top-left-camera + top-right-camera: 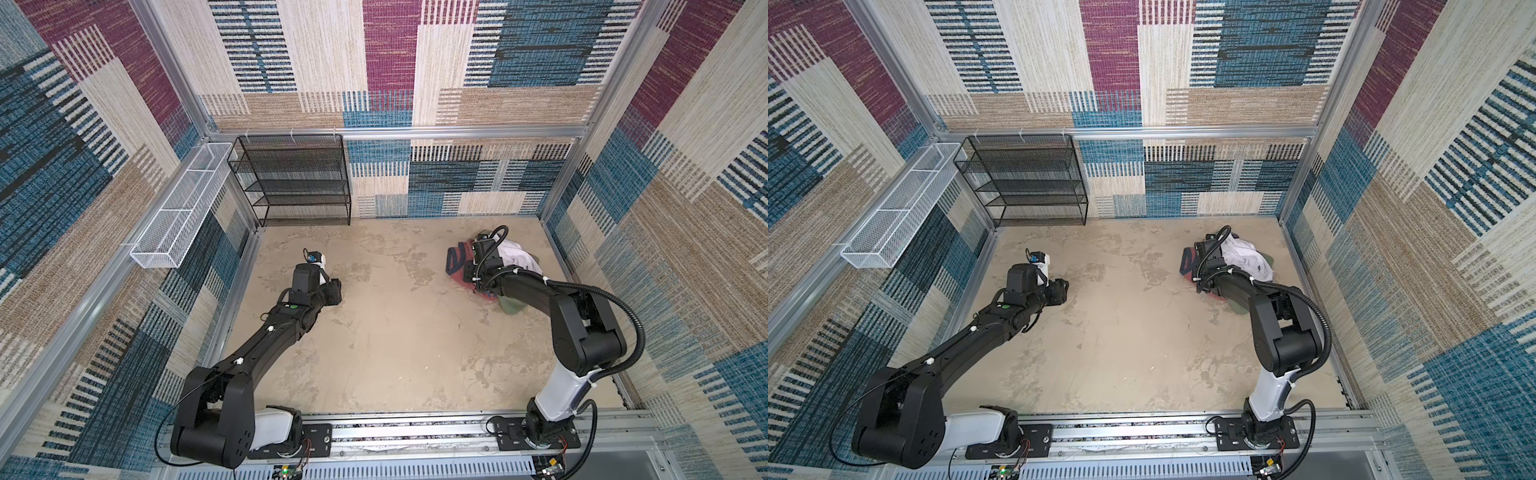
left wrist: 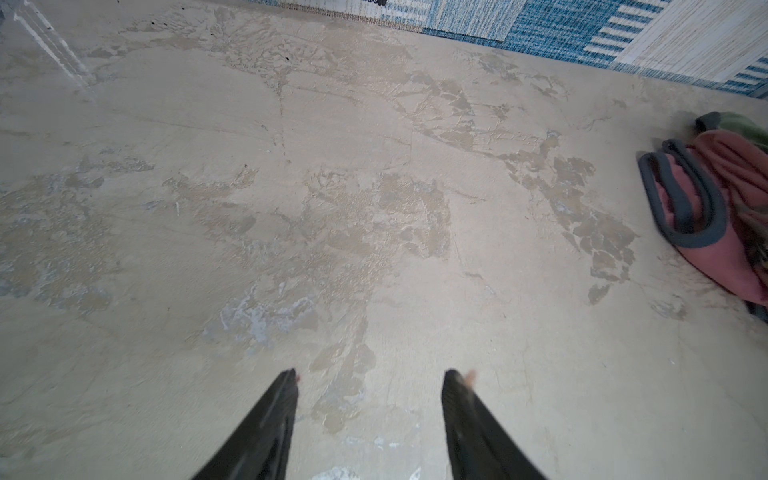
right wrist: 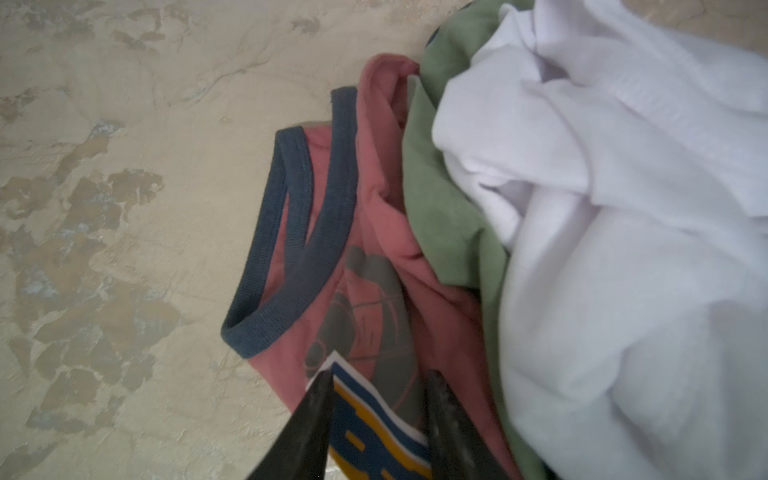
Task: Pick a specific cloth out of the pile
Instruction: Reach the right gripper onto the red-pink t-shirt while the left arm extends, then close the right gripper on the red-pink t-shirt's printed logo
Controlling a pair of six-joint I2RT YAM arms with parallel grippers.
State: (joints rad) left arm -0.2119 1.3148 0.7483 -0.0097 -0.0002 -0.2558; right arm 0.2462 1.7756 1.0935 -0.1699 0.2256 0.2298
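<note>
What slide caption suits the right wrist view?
Right gripper straddles a printed fold of the red shirt, beside olive garment and white garment.

Both top views look steeply down from high above the mounting rail [image 1: 415, 432], facing the back wall [image 1: 457, 187], far from the pile [image 1: 517, 255]. The left wrist camera hangs low over bare floor [image 2: 374, 208], well to one side of the pile, catching only part of its faded-red T-shirt [image 2: 715, 262]. The right wrist camera sits close above the pile, which fills half its view. All four share the pile.
</note>
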